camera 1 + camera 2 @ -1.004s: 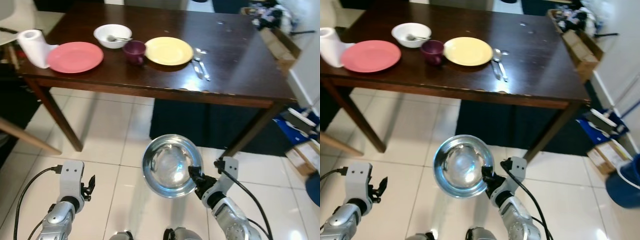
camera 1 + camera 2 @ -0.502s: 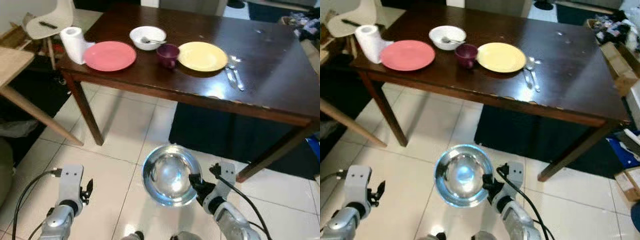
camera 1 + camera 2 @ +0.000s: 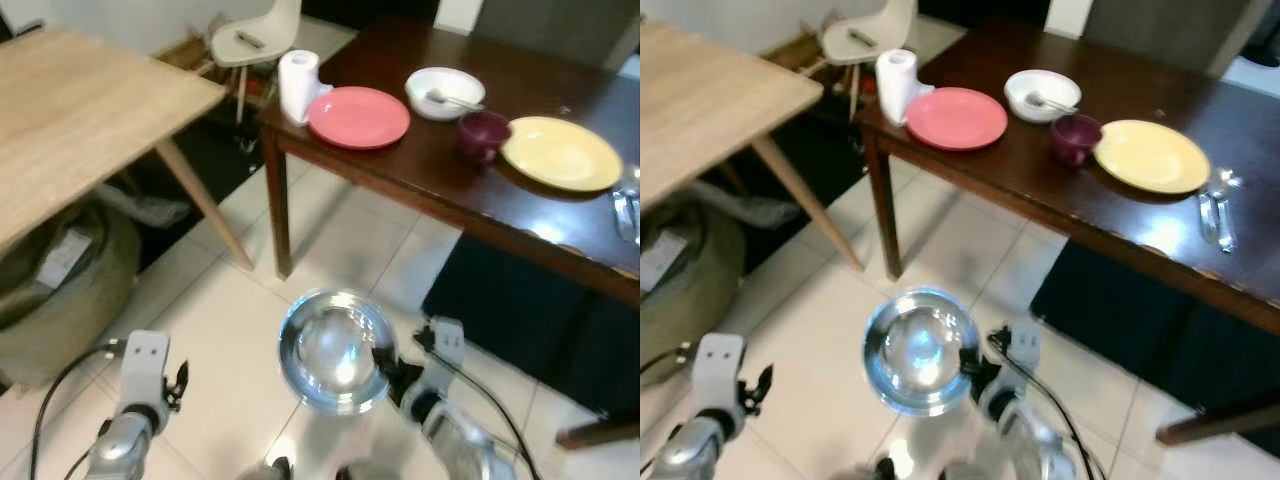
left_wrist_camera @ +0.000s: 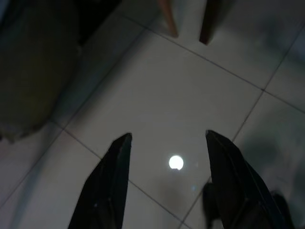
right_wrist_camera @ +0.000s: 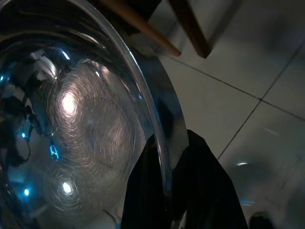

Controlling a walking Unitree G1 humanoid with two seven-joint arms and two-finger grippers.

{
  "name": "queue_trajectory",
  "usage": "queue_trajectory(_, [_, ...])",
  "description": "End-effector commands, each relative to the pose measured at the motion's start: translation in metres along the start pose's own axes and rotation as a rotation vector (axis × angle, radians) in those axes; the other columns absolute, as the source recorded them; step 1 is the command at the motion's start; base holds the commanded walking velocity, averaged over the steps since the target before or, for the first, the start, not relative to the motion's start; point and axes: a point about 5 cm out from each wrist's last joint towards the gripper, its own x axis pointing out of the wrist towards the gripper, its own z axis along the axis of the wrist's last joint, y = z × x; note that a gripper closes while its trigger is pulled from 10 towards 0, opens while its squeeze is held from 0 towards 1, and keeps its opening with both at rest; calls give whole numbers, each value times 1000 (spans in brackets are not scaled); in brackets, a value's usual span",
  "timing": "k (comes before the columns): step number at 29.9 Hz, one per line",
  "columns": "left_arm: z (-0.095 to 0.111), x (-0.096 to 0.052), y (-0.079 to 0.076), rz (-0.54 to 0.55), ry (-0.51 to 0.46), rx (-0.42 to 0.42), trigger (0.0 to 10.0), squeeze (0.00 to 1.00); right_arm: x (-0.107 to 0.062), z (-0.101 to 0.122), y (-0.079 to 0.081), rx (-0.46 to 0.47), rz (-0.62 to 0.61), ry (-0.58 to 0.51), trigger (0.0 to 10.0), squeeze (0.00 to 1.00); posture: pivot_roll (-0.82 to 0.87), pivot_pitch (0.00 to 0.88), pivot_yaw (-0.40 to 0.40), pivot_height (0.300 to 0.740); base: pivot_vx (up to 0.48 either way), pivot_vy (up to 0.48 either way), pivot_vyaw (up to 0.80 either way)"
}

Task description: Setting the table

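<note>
Low in the centre of the left eye frame, the right gripper has its jaws closed on the rim of a shiny round steel bowl, one black finger inside the rim and one outside; the bowl hangs above the white tiled floor, well apart from the dark table. At the lower left, the left gripper hangs over the tiles with its jaws spread wide and nothing between them.

The dark brown wooden table runs across the upper right of the frame. On it, from left to right, stand a white paper towel roll, a round pink plate, a white bowl with a spoon in it, a small dark purple cup and a round yellow plate; metal cutlery lies just beside the yellow plate. A light wooden table fills the upper left, with a white chair behind it
</note>
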Motion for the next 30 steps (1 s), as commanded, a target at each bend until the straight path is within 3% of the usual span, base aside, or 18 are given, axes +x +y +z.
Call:
queue_trajectory(1, [-5,-2,2,4,20,17,10000,384,-2,-2,-1,3,1,-1,10000,0,-113,79,9,740,0,0,769])
queue_trajectory(30, [-5,-1,3,-4,20,27,10000,392,-1,-3,0,13,5,-12,10000,0,-111,88,14,740,0,0,760])
